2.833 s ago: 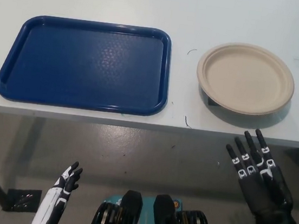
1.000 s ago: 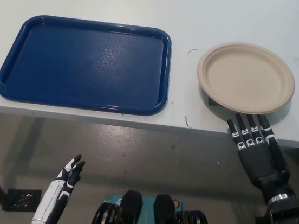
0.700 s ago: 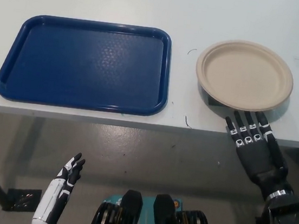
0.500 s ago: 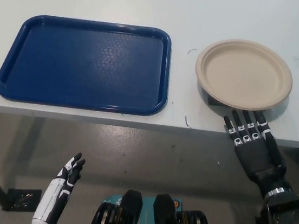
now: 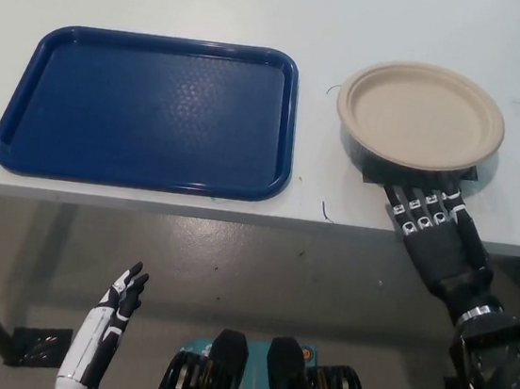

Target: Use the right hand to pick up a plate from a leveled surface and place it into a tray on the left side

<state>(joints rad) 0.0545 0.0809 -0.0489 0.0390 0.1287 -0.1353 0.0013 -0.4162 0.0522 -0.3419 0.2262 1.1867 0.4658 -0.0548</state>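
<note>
Bare table (image 5: 315,135) separates the paper plate (image 5: 421,115) from the blue tray (image 5: 147,109), whose raised rim seemingly poses the only obstacle.

Black right hand (image 5: 433,237) flat, palm up, fingers (image 5: 414,205) extended forward; white left hand (image 5: 112,315) low, fingers loosely apart.

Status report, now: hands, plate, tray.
Right hand flat, fingers slid under the plate, no grasp visible. Left hand open, idle below the table edge. Tray holds nothing; path unobstructed.

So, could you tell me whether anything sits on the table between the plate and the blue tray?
Nothing visible does. Only bare table separates the plate from the tray, whose inside holds nothing. The right hand reaches under the plate's near edge.
</note>
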